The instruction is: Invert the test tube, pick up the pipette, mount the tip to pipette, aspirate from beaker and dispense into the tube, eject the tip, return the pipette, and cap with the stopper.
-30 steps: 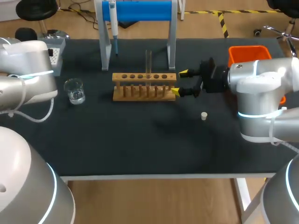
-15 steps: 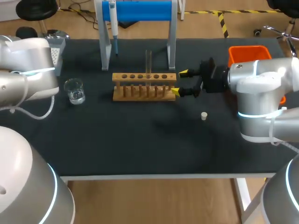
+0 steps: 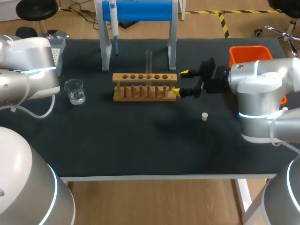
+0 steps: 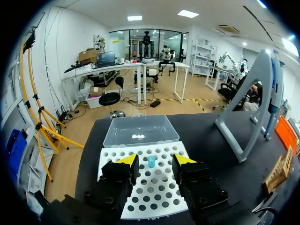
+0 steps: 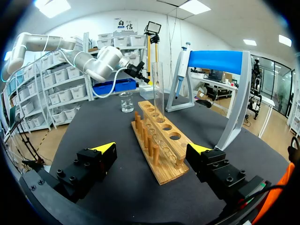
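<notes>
Our left arm (image 3: 28, 70) had drifted toward the tip box (image 4: 140, 199) — its gripper (image 4: 155, 160), hidden from overhead, gaped empty, a blue tip (image 4: 151, 162) just ahead.

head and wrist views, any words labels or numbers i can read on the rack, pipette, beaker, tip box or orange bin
None can be read.
The wooden rack, beaker, tip box and orange bin show no print.
The pipette is too small to tell whether it carries any.
</notes>
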Controlling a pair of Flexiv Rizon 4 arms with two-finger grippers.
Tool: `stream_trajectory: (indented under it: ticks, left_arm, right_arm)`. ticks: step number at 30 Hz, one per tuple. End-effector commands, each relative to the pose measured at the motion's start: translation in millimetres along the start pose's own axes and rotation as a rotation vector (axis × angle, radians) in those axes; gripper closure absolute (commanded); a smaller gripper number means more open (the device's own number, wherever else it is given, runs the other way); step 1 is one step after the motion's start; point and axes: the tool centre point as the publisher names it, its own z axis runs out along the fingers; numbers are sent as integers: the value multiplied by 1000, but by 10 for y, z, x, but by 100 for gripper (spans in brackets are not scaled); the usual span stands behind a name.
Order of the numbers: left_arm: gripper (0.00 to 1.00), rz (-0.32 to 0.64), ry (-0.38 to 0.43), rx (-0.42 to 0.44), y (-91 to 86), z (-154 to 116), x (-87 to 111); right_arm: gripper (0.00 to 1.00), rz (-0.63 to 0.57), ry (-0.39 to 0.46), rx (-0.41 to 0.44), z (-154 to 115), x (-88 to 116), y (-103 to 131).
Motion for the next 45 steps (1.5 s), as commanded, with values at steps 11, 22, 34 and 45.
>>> stream_trajectory:
  ticks: [11,22,34,45]
  left_arm:
    - [64,0,-8,-6,-12,96,-4]
    - [65,4,-16,-12,-15,104,-16]
    - [69,9,-24,-14,-8,110,-35]
    - [68,20,-31,-20,-15,118,-48]
  right_arm:
    - [0,0,0,-1,-5,-2,-4]
    - [0,0,0,-1,-5,-2,-4]
    - [0,0,0,-1,-5,-2,-4]
    - [0,0,0,-1,-5,-2,-4]
